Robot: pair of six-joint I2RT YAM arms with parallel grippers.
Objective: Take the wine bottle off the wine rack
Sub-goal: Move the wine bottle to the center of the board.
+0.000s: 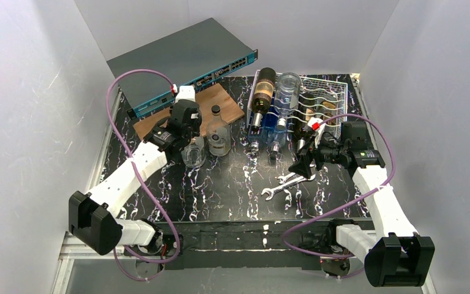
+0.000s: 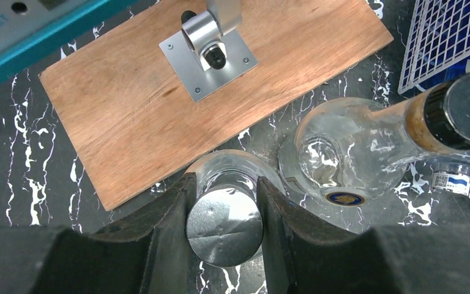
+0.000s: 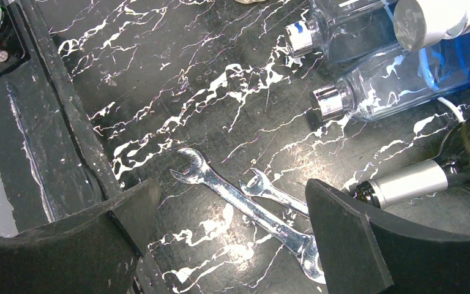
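Observation:
The white wire wine rack [image 1: 325,98] stands at the back right. A dark wine bottle [image 1: 263,90] with a tan label lies on its left end, neck toward me. A second dark bottle [image 1: 296,124] with a silver foil neck [image 3: 405,183] lies at the rack's front. My left gripper [image 1: 191,147] is shut on the silver cap [image 2: 224,226] of an upright clear glass bottle [image 2: 229,174], left of the rack. My right gripper [image 1: 303,165] is open and empty [image 3: 232,226], well above the table, with the foil neck beside its right finger.
Two wrenches [image 3: 245,202] lie under my right gripper. Clear and blue bottles [image 3: 379,92] lie at the rack's front. Another clear bottle with a black cap [image 2: 459,110] stands by my left gripper. A wooden board [image 2: 128,104] and a grey network switch [image 1: 183,61] are at the back left.

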